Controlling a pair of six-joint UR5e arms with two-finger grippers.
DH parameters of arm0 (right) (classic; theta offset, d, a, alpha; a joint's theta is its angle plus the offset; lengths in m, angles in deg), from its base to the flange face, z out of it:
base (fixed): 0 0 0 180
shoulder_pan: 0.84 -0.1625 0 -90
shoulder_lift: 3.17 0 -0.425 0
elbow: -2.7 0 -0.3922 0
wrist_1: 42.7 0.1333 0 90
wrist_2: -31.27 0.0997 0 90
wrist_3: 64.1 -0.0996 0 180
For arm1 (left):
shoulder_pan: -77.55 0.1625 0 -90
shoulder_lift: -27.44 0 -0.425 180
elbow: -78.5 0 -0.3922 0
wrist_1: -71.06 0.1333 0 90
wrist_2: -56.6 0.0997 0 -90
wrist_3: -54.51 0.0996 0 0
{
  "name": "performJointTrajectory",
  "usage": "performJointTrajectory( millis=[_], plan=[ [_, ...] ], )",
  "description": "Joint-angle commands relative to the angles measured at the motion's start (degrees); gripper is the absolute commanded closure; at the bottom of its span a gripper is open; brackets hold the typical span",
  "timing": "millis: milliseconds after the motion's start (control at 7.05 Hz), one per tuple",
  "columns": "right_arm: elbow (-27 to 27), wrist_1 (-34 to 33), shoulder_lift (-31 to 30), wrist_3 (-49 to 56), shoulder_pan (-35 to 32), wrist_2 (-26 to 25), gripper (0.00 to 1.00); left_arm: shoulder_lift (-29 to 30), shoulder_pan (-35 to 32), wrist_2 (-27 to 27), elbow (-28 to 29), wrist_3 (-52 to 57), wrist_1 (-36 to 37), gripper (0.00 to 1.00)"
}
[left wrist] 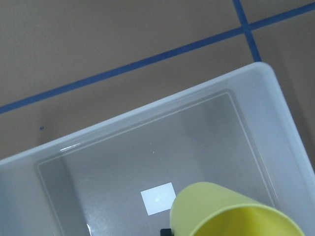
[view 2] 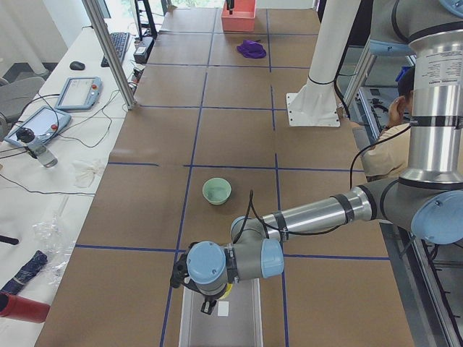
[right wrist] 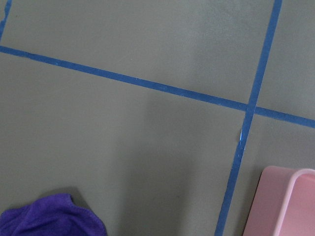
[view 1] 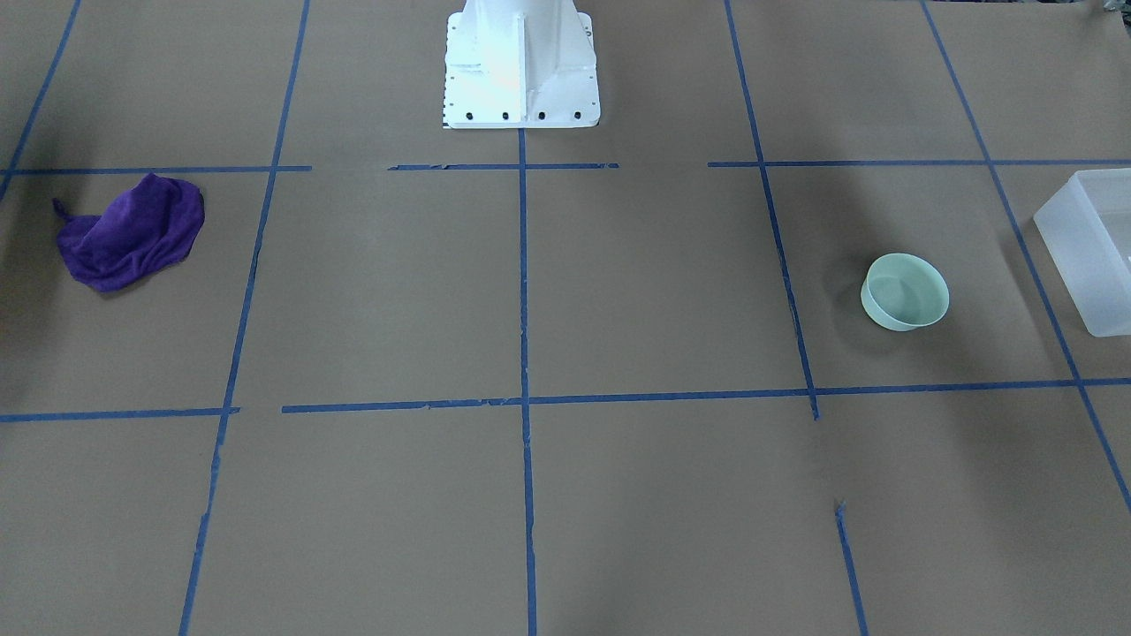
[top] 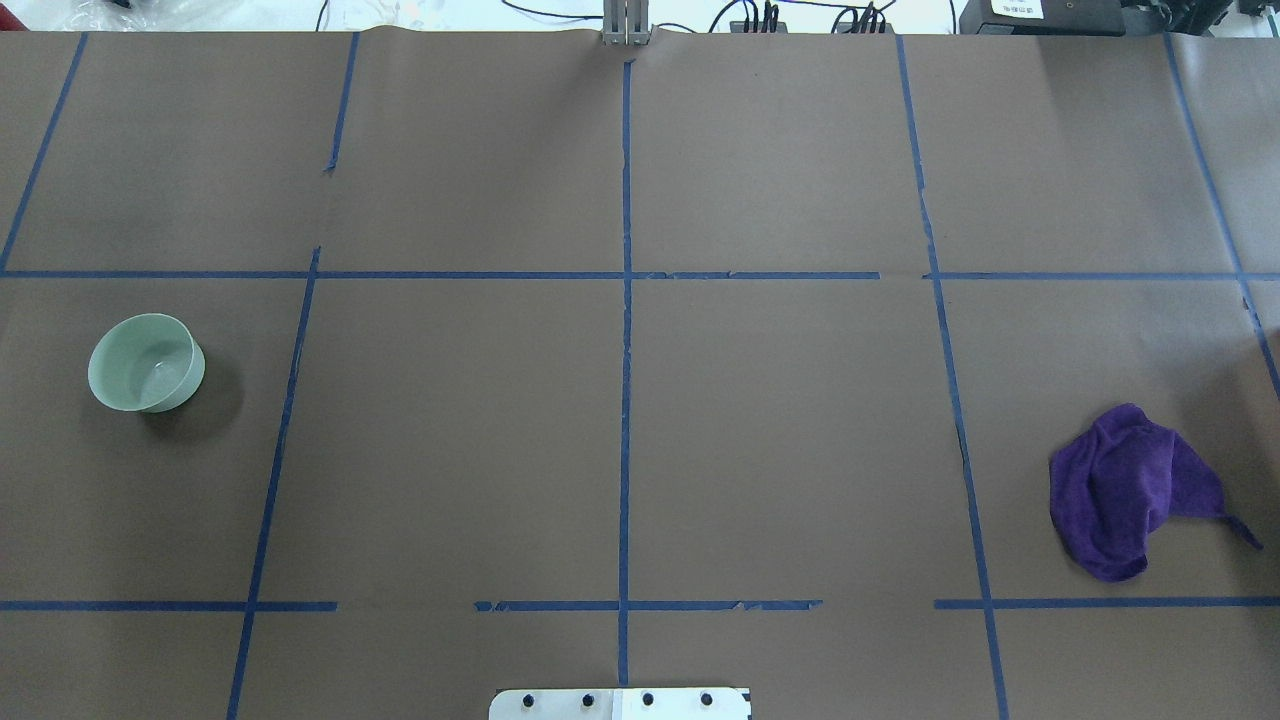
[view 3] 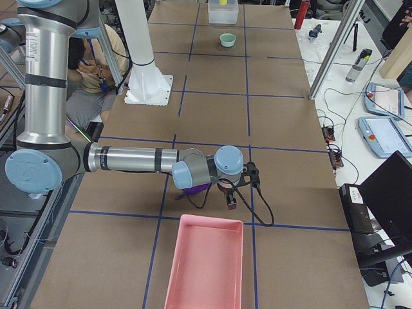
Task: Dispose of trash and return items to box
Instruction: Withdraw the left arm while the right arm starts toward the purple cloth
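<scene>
The yellow cup (left wrist: pixel 231 211) fills the bottom of the left wrist view, close to the camera and tilted, held above the inside of the frosted box (left wrist: pixel 147 108). In the exterior left view my left gripper (view 2: pixel 215 300) hangs over the box (view 2: pixel 221 325), shut on the cup. The mint-green bowl (top: pixel 145 362) stands upright on the table, apart from the box (view 1: pixel 1091 256). My right gripper (view 3: pixel 230 199) hovers beside the purple cloth (view 3: pixel 193 188); I cannot tell whether it is open or shut.
A pink tray (view 3: pixel 206 264) lies just beyond the right gripper, and its corner shows in the right wrist view (right wrist: pixel 290 201). The purple cloth (top: pixel 1130 490) lies crumpled on the robot's right. The white robot pedestal (view 1: pixel 519 62) stands at the table's middle edge.
</scene>
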Motion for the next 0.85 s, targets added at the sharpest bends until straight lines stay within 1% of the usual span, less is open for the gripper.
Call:
performJointTrajectory(
  millis=[0,142,284,426,568,710],
  plan=[
    [-0.15,0.04,-0.10,0.06,0.24,0.22,0.00,-0.35,2.16,-10.31,4.00,-0.04,-0.27,1.00],
    [-0.15,0.04,-0.10,-0.03,0.76,0.31,0.00,-0.35,5.05,-11.67,4.88,-0.64,-2.63,1.00],
    [0.02,0.04,-0.10,-0.11,1.63,0.22,0.00,-0.26,6.91,-11.60,7.33,-1.00,-6.65,1.00],
    [0.20,0.04,-0.01,-0.20,1.99,0.31,0.00,-0.26,10.15,-11.51,8.39,-4.31,-10.17,1.00],
    [0.46,0.04,0.16,-0.20,2.95,0.40,0.00,-0.26,11.66,-11.25,8.58,-6.69,-12.04,0.86],
    [1.24,0.04,0.34,-0.29,3.92,0.48,0.00,-0.35,11.76,-11.07,8.32,-6.63,-12.14,0.58]
  ],
)
